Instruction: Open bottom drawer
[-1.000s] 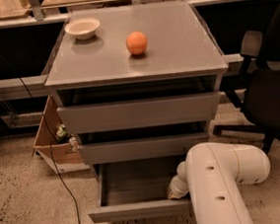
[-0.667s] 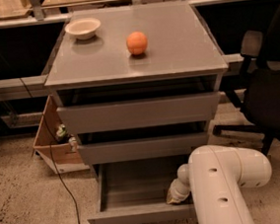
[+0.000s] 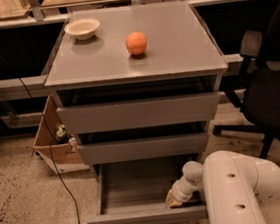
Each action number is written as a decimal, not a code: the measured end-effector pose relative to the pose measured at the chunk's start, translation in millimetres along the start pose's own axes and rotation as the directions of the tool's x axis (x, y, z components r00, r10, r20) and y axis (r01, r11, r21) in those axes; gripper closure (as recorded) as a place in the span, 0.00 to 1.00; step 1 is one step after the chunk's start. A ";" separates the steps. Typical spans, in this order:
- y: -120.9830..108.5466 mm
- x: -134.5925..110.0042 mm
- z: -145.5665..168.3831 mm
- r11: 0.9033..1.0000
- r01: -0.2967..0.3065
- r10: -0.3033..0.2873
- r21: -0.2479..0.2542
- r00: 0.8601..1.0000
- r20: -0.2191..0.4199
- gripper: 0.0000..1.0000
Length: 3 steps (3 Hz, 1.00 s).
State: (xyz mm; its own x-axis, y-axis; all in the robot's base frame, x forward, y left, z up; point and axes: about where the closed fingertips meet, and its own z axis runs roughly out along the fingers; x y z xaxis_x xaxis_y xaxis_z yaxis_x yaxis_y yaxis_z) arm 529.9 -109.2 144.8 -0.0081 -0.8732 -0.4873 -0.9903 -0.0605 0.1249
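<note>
The bottom drawer of the grey cabinet stands pulled well out, its plain grey tray showing. Its slim flat front panel is at the bottom of the view. My gripper reaches down from my white arm into the drawer's right front corner, just behind the front panel. The middle drawer and the top drawer above it are only slightly out.
A white bowl and an orange sit on the cabinet top. A cardboard box stands on the floor at the left with a cable beside it. A black office chair is at the right.
The bottom drawer has slid further out toward the camera, and my gripper and arm have moved back with it.
</note>
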 end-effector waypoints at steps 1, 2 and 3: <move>13.0 0.2 -2.2 0.999 0.007 -0.005 -0.046 0.999 0.050 0.81; 37.7 7.2 -4.9 0.994 -0.002 0.010 -0.106 0.997 0.072 0.58; 36.8 7.1 -5.0 0.994 -0.002 0.010 -0.106 0.997 0.072 0.27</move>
State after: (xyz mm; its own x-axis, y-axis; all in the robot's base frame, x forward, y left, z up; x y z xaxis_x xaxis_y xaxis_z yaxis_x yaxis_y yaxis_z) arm 494.1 -120.1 150.2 -0.0274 -0.8369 -0.5467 -0.9701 -0.1097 0.2166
